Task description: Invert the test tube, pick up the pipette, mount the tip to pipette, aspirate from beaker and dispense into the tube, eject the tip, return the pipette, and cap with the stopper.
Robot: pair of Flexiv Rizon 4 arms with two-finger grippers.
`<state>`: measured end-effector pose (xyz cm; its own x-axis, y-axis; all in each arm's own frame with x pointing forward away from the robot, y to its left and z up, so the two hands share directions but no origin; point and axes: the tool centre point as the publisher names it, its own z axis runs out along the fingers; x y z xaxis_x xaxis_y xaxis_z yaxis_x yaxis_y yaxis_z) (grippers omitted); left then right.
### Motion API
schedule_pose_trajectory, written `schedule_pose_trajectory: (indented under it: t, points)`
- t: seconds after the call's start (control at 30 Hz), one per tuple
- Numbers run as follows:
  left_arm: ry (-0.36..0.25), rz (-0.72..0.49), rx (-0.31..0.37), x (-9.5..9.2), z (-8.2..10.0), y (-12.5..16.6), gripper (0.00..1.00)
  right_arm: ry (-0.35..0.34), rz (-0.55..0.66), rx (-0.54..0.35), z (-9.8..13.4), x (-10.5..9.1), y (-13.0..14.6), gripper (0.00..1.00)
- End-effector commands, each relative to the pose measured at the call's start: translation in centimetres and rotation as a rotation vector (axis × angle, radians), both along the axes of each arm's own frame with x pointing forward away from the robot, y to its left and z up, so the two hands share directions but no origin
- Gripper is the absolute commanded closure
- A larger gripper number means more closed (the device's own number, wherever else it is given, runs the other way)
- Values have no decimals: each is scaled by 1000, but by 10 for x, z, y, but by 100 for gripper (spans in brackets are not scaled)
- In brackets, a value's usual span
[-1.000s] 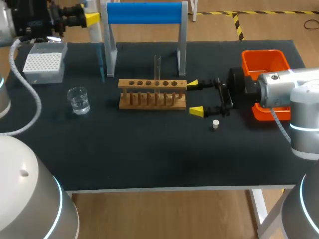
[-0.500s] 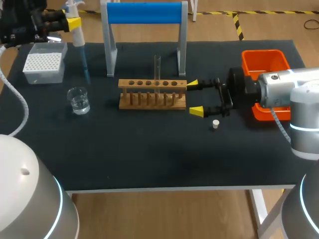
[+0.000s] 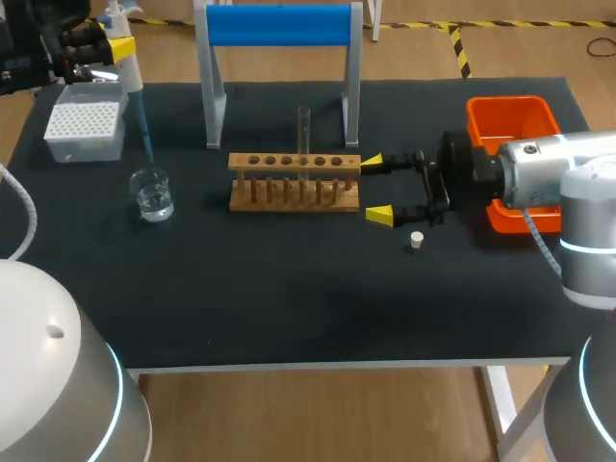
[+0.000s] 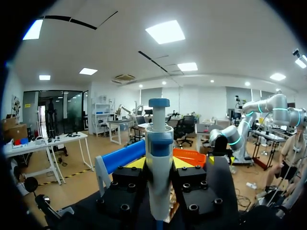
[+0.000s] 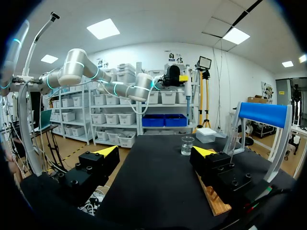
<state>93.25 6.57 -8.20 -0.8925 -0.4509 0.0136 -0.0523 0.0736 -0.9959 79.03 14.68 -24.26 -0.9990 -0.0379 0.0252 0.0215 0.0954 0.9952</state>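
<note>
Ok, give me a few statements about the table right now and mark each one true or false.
The left gripper holds the pipette: true.
The stopper caps the test tube: false, it lies on the table near the right gripper.
The right gripper grips the rack: false, it is open beside the rack's end.
The test tube stands in the rack: true.
</note>
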Motion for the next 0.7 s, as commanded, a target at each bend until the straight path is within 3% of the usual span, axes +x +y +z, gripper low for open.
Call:
schedule_pose_trajectory:
  t: [0.03,0.7]
  points:
    - [1,0,3,0,0,5,100,0,0,-2,1,0,-1,0]
    - [0,22,-11,-3,1,9,100,0,0,-2,1,0,-1,0]
